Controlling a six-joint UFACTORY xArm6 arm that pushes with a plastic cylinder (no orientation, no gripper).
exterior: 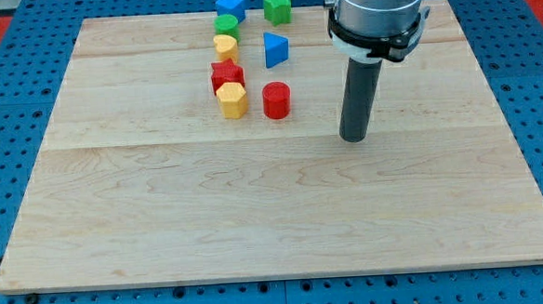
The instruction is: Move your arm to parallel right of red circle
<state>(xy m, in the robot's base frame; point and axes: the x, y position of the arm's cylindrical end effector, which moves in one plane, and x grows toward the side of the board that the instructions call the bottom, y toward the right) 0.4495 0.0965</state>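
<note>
red circle (276,100) sits mid desk (256,218), just right of a yellow block (232,99). my tip (353,137) down on the right, a bit nearer. no hand here, only a rod. next: slide slightly farther to line up.

There are no words, numbers or signs to read on the blocks, the board or the arm.

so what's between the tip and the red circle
Nothing: in the camera view only bare board separates my tip from the red circle.
</note>
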